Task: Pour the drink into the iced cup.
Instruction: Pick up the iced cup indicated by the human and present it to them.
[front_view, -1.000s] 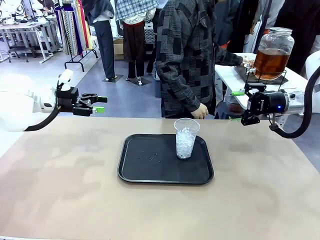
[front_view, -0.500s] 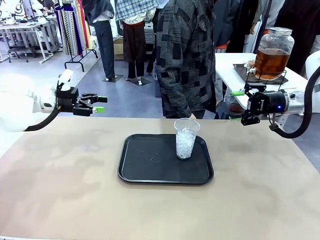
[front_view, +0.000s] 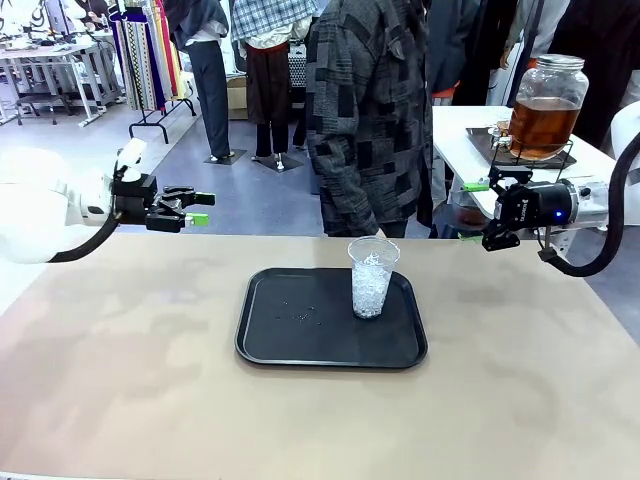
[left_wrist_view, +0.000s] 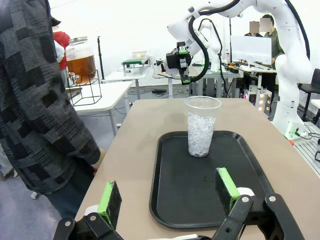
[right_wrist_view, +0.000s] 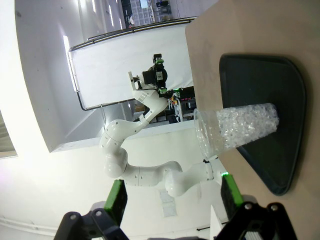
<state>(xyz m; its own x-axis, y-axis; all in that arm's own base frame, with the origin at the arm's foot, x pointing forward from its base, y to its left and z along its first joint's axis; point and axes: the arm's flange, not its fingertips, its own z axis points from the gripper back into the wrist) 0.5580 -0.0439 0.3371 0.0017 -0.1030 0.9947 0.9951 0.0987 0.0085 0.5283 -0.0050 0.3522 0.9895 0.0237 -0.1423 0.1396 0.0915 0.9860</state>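
Judging from how things lie, the pour has not begun. The iced cup (front_view: 373, 277) holds crushed ice and no liquid. The drink (front_view: 540, 122) sits in its jar (front_view: 549, 78) well apart from the cup, on a white side desk (front_view: 462, 140) beyond the far right corner. The whole job seems to be left: bringing cup and drink together, filling, and setting the cup back down.

The left end effector (front_view: 200, 208) hangs above the left edge of the desk (front_view: 130, 380) with its jaws spread wide and nothing between them. The right end effector (front_view: 474, 211) does the same at the right side, empty and pointing inward toward the cup. A person (front_view: 370, 120) in a patchwork-patterned top stands at the far edge, between the cup and the jar.

The cup is clear thin plastic, tapered, and stands upright on the right half of a black tray (front_view: 290, 345). The ice is a white, glittery heap reaching roughly two thirds up (it will likely shift when liquid hits it). The tray is matt, rectangular with rounded corners and a low raised rim, and has a few pale specks on its floor. The jar is thick clear glass, round-shouldered, capped with a metal lid (front_view: 560, 61) and raised on a black wire stand (front_view: 500, 152). Its amber-brown contents fill about the lower half. The desk is smooth, tan and bare around the tray.
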